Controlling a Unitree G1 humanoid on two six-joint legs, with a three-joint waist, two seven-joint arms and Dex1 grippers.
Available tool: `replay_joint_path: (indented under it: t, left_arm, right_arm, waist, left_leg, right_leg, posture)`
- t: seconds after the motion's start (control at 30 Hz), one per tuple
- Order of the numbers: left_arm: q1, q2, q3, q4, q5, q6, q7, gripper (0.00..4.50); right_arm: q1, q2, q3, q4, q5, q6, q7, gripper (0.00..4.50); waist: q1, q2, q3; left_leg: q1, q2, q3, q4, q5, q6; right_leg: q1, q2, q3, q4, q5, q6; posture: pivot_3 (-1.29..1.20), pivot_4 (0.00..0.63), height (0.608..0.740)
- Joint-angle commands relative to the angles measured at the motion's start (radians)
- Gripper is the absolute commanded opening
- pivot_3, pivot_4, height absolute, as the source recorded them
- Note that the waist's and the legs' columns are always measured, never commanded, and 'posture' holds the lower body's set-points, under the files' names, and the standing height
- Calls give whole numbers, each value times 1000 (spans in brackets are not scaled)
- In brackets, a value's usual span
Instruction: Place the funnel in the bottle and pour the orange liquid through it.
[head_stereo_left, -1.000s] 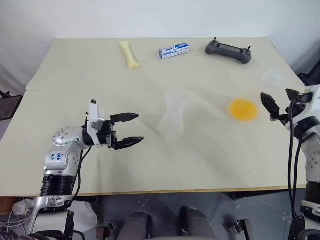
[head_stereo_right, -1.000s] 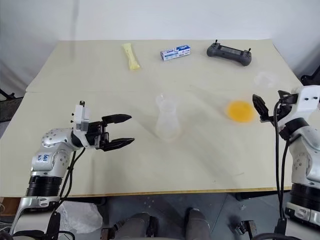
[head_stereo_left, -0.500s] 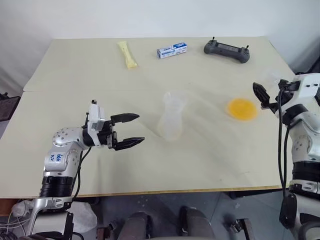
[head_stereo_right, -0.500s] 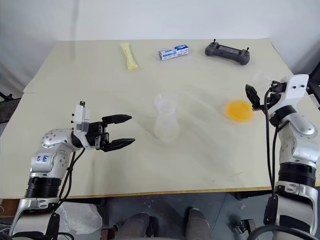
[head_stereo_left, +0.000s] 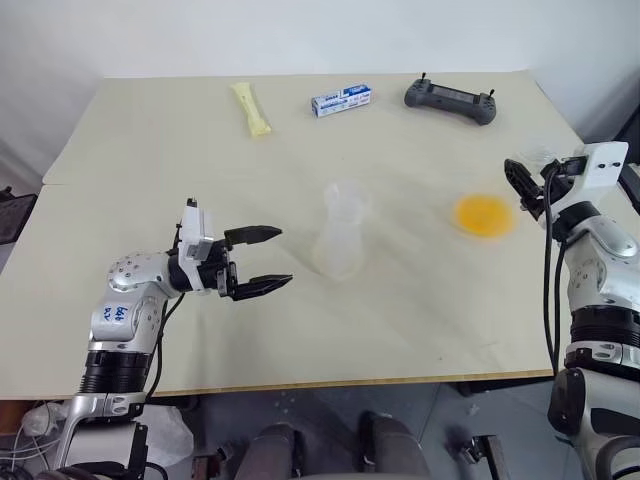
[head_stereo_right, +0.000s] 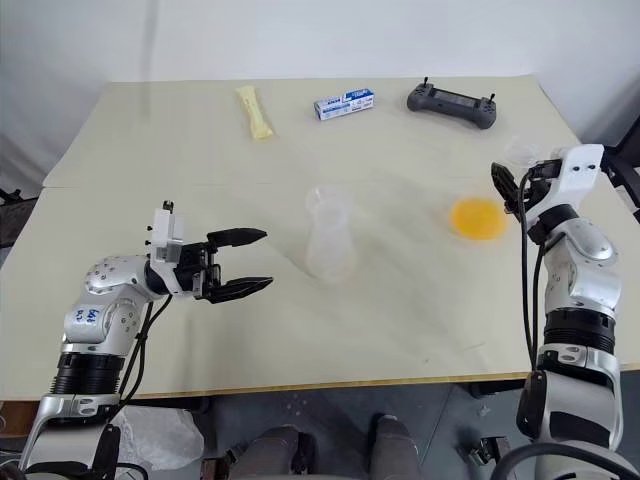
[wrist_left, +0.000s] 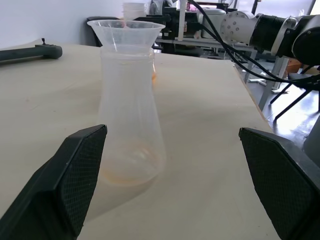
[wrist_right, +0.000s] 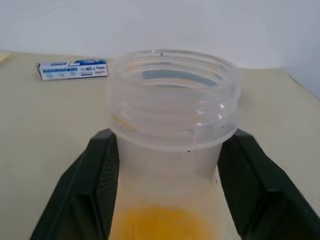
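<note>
The bottle (head_stereo_left: 337, 250) stands at mid-table with the clear funnel (wrist_left: 126, 30) seated in its neck. My left gripper (head_stereo_left: 283, 256) hovers level just left of the bottle, open and empty; in the left wrist view the bottle (wrist_left: 131, 125) stands ahead of the gap, apart from both fingers. To the right, a second clear flask holds the orange liquid (head_stereo_left: 485, 216) in its base. My right gripper (wrist_right: 167, 150) is closing on that flask's threaded neck (wrist_right: 172, 95), one finger on each side.
Along the table's far side lie a pale yellow packet (head_stereo_left: 251, 108), a blue-and-white box (head_stereo_left: 341, 100) and a black controller (head_stereo_left: 452, 100). The table's right edge (head_stereo_left: 560, 110) runs to the right of the right-hand flask.
My right gripper moved forward to the liquid flask's neck and began to close on it. The left gripper and the bottle stayed put.
</note>
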Motion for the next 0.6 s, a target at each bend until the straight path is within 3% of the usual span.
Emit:
replay_joint_path:
  t: [0.03, 0.37, 0.6]
  left_arm:
    - [-30, 2, 1, 3, -6, -16, -5, 4500]
    - [-121, -6, -24, 145, 14, -75, -91, 4500]
    - [-200, -32, -2, 276, 0, -129, -130, 4500]
  right_arm:
    - [-14, 5, -10, -78, 17, -7, -5, 2404]
    - [108, 75, 92, -742, 44, 292, -162, 2404]
    - [118, -6, 334, -1052, -195, 484, -254, 2404]
  waist:
    - [-1, 0, 0]
    - [2, 3, 2]
    - [3, 3, 2]
  left_leg:
    - [0, 0, 0, 0, 0, 0]
    - [-2, 0, 0, 0, 0, 0]
    - [-2, -1, 0, 0, 0, 0]
  right_leg:
    - [0, 0, 0, 0, 0, 0]
    - [-2, 0, 0, 1, 0, 0]
    - [-3, 0, -1, 1, 0, 0]
  posture:
    - [0, 150, 740]
    - [0, 150, 740]
    - [0, 150, 740]
